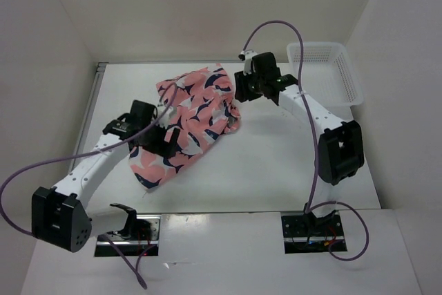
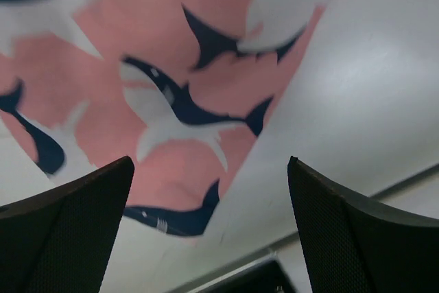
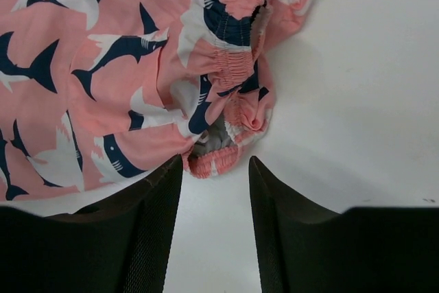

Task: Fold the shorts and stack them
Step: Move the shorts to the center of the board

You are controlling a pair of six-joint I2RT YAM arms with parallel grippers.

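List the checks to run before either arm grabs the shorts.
1. Left gripper open and empty: ok.
2. Right gripper open and empty: not ok, empty but only partly open.
3. Shorts lying flat for folding: not ok, rumpled, waistband bunched.
4. Waistband just ahead of the right gripper: ok.
5. Basket apart from the shorts: ok.
6. A second pair in the heap: cannot tell.

Soft, wrinkly cloth shorts (image 3: 103, 80) with a bunched stretchy band, a smooth, slightly shiny white table (image 1: 276, 164), and a hard plastic basket (image 1: 349, 77) full of holes.
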